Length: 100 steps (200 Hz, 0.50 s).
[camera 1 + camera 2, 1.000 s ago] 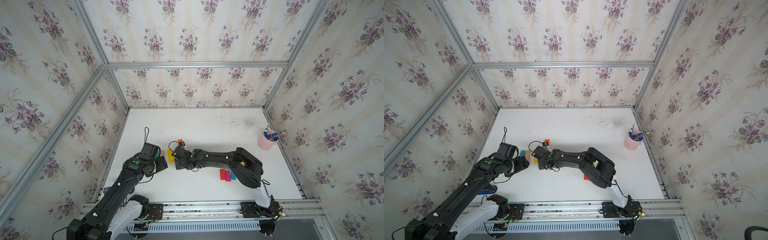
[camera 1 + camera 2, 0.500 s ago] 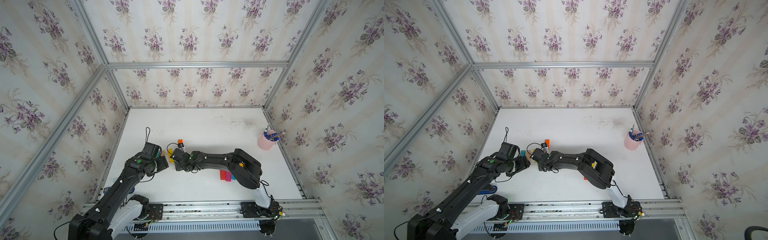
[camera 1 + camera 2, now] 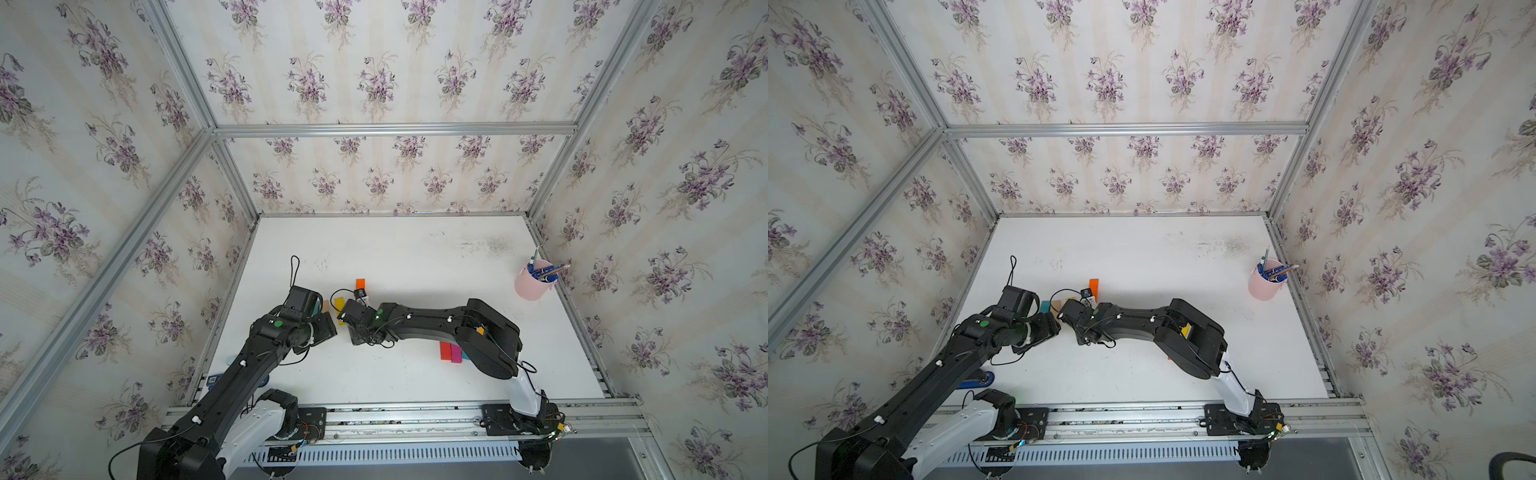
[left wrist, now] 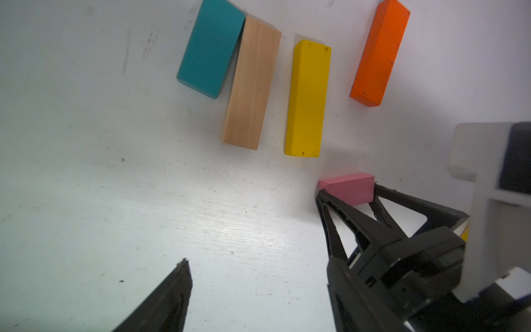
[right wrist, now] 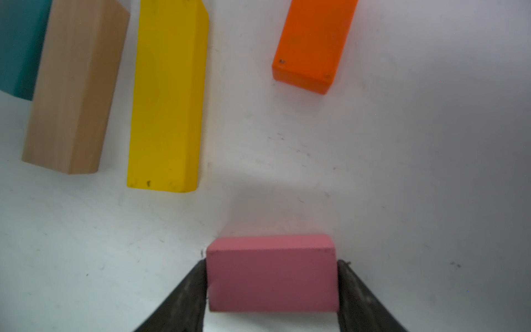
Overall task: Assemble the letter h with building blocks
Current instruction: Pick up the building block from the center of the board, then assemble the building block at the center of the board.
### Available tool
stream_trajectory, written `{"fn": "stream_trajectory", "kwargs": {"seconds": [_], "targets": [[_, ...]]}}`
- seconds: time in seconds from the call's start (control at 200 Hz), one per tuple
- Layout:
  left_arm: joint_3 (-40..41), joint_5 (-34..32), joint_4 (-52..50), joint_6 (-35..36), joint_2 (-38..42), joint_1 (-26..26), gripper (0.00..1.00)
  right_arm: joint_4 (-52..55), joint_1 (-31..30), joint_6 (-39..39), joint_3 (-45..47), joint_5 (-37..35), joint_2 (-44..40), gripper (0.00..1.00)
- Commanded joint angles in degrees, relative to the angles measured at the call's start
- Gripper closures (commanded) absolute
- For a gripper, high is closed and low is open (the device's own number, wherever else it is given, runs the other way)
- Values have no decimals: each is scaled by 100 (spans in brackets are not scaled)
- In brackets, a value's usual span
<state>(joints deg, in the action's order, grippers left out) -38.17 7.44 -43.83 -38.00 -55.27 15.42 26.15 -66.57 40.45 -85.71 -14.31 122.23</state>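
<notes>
Right wrist view: right gripper (image 5: 273, 263) jaws clamped on pink block (image 5: 271, 278), at its ends. Yellow block (image 5: 168, 95) lies ahead, near, apart; long axis crosswise to pink's. Left gripper (image 3: 326, 328) spread wide, empty, farther off.

Black arms (image 3: 428, 322), white base links (image 3: 257, 419), green dots (image 3: 278, 323) (loose black cables (image 3: 294, 266)).

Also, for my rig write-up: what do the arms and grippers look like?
Both the left arm and right arm are black, boxy links on white base segments, each with a green dot near the wrist and thin black cables looping alongside. The right arm carries a yellow sticker. The right gripper has black, truss-like triangular fingers.
</notes>
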Motion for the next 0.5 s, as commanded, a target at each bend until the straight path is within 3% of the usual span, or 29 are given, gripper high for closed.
{"fn": "stream_trajectory", "kwargs": {"seconds": [0.0, 0.055, 0.155, 0.495], "targets": [[-6, -103, 39, -57, 7, -35, 23, 618, 12, 183, -82, 245, 164, 41], [-14, -86, 38, -70, 7, -54, 23, 708, 24, 183, -194, 205, 193, 48], [-32, -51, 44, -62, 15, -84, 23, 871, 111, 245, -438, 171, 243, 52], [-354, 132, -38, 136, -68, -328, 22, 1149, 589, 794, -1403, 695, 729, 56]]}}
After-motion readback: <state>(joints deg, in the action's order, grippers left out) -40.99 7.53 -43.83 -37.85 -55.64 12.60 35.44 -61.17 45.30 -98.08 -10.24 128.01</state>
